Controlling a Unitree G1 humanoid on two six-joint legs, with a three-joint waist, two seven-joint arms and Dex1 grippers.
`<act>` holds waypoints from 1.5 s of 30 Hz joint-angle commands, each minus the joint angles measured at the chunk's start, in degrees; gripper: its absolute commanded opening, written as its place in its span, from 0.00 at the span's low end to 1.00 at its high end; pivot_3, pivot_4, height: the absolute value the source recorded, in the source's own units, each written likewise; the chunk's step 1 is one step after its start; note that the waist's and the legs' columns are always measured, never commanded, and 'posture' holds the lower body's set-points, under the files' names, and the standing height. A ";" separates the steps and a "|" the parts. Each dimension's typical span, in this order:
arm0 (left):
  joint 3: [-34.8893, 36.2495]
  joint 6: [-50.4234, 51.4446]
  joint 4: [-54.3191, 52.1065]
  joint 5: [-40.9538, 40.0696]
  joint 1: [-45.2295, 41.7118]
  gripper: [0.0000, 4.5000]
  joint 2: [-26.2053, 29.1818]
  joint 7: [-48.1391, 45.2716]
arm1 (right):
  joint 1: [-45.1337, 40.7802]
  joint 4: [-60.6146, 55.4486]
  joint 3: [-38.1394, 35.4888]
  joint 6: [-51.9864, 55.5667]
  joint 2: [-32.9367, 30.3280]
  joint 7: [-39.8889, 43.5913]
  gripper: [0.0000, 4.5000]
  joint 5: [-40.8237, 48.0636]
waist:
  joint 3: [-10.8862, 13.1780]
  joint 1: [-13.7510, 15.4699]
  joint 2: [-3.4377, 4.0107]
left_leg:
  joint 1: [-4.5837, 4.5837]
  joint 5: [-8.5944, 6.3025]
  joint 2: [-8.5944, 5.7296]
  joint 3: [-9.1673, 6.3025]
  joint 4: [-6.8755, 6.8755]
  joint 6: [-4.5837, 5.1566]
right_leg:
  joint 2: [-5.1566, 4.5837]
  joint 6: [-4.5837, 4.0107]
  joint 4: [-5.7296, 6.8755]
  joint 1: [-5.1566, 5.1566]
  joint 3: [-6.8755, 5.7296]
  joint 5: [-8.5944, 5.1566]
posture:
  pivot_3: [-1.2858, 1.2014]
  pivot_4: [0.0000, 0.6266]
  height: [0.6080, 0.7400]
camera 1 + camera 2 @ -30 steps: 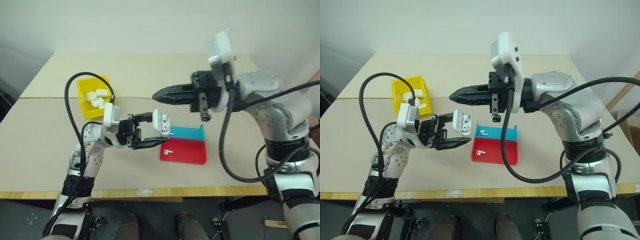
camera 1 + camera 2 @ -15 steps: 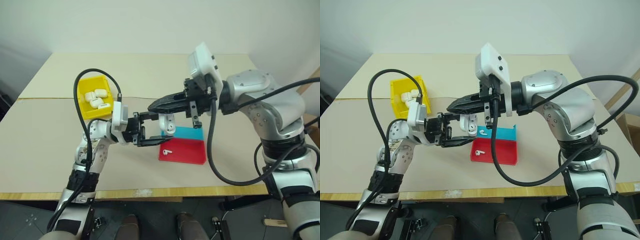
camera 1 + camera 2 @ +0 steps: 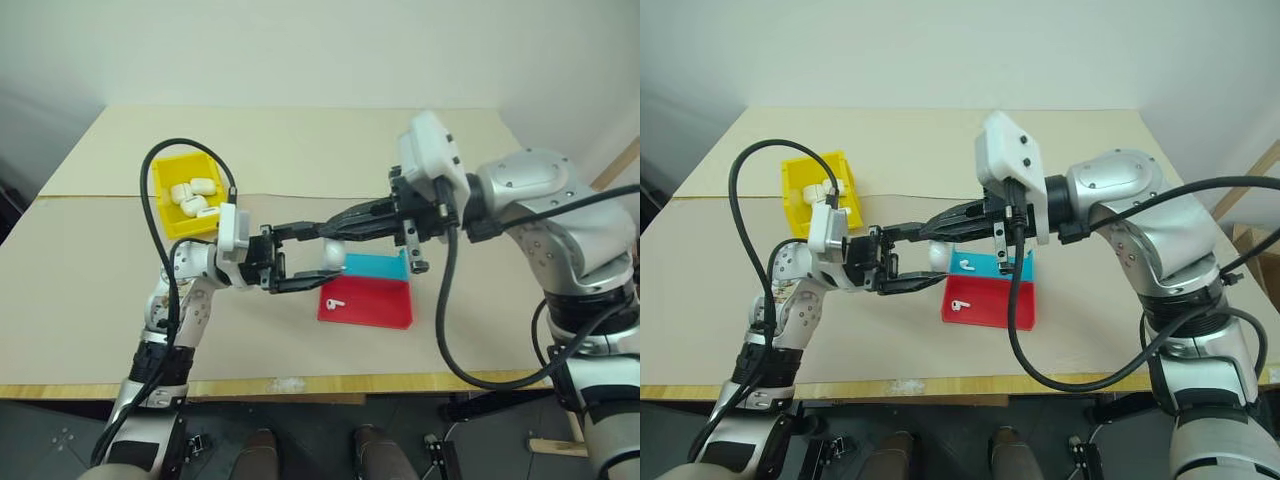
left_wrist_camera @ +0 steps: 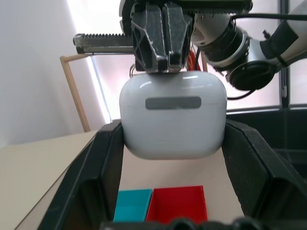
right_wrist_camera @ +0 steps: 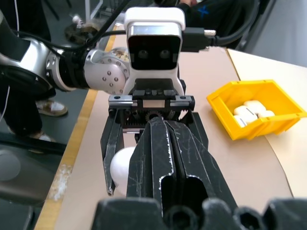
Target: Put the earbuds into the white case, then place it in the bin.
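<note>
The left gripper [image 3: 312, 256] clamps the small glossy white rounded earbud case [image 4: 172, 115] by its sides, in the air above the table. The right gripper [image 3: 335, 226], fingers pressed together and empty, touches its top. The case looks light, rigid and slippery; side grips suit it. Below lie a teal-and-red shallow tray [image 3: 375, 300] holding two tiny white earbuds [image 3: 334, 301], and further off the yellow plastic bin [image 3: 170, 190].

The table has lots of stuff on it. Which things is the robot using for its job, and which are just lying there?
For the job:
- white case, shut, held in the left gripper's fingers
- right gripper, fingers shut, tip at the case's top
- earbuds lying in the teal-and-red tray
- yellow bin

Just lying about:
- other white cases in the bin
</note>
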 commanded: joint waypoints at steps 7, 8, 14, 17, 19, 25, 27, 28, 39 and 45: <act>1.50 -1.15 -3.59 -1.96 0.53 0.63 0.01 0.79 | -0.93 0.88 -14.83 3.86 1.59 -3.90 0.02 12.72 | 0.00 0.05 0.00 | -0.01 0.00 0.00 -0.01 0.00 0.00 | 0.00 0.00 0.00 0.00 0.00 0.00 | 0.52 0.24 1.00; 1.69 -0.16 -4.00 -2.39 0.91 0.63 0.30 1.13 | -0.59 0.83 -16.35 3.74 1.46 -4.20 0.02 13.89 | 0.00 0.05 0.00 | -0.01 0.00 -0.01 -0.01 0.00 0.00 | 0.00 0.00 0.00 0.00 0.01 0.00 | 0.52 0.24 1.00; 7.25 5.98 -7.04 -9.53 4.42 0.63 3.77 2.29 | 5.42 -3.09 -19.70 3.67 0.71 -9.41 0.02 14.88 | 0.00 -0.14 -0.01 | 0.00 0.00 0.01 0.00 -0.01 0.00 | 0.00 0.00 -0.01 0.02 0.02 0.00 | 0.52 0.24 1.00; 12.00 7.88 -6.15 -11.57 7.02 0.63 8.57 1.61 | 9.60 -5.12 -20.92 3.62 0.84 -12.48 0.02 15.32 | 0.00 -0.35 0.00 | 0.04 0.00 0.02 0.01 -0.01 0.00 | 0.01 0.00 0.04 0.01 0.03 0.00 | 0.52 0.24 1.00; 13.69 8.07 -5.08 -10.96 8.02 0.63 11.27 1.63 | 11.28 -6.04 -22.01 3.73 1.06 -14.32 0.02 16.48 | 0.00 -0.30 0.00 | 0.05 0.00 0.03 0.01 -0.02 0.00 | 0.02 0.00 0.03 0.01 0.03 0.00 | 0.52 0.24 1.00; 17.20 8.55 -0.20 -3.27 7.13 0.63 16.23 13.04 | 14.87 -5.54 -24.28 3.28 1.39 -17.96 0.02 18.00 | 0.01 0.29 -0.01 | 0.01 0.00 0.02 0.00 -0.01 0.00 | 0.00 0.01 -0.05 0.03 -0.02 0.00 | 0.52 0.24 1.00; 16.00 10.68 2.08 0.84 4.76 0.63 16.76 19.85 | 15.43 -4.57 -24.53 3.37 1.73 -18.96 0.02 18.05 | 0.01 0.33 -0.02 | 0.01 0.00 0.01 0.00 -0.01 0.00 | -0.01 0.01 -0.05 0.04 -0.01 0.00 | 0.52 0.24 1.00; 15.65 10.98 3.33 3.48 3.15 0.63 15.64 25.14 | 15.67 -4.22 -24.49 3.18 1.87 -19.38 0.02 17.84 | 0.02 0.31 -0.02 | 0.01 0.00 0.01 0.00 0.00 0.00 | -0.01 0.01 -0.04 0.04 -0.02 0.00 | 0.52 0.24 1.00; 13.19 9.14 20.68 26.29 -13.95 0.63 3.95 67.60 | 18.20 -3.60 -24.67 3.32 2.48 -22.20 0.02 17.60 | 0.02 1.08 -0.09 | -0.15 -0.01 -0.05 -0.02 0.00 0.01 | -0.06 0.02 -0.02 -0.10 0.01 0.03 | 0.52 0.24 1.00; 12.89 6.19 34.77 28.93 -21.03 0.63 3.75 72.73 | 20.29 -4.83 -24.70 3.55 2.08 -23.62 0.02 17.48 | 0.02 1.32 -0.09 | -0.10 0.00 -0.09 -0.02 0.01 0.00 | -0.07 0.02 0.00 -0.06 0.00 0.03 | 0.52 0.24 1.00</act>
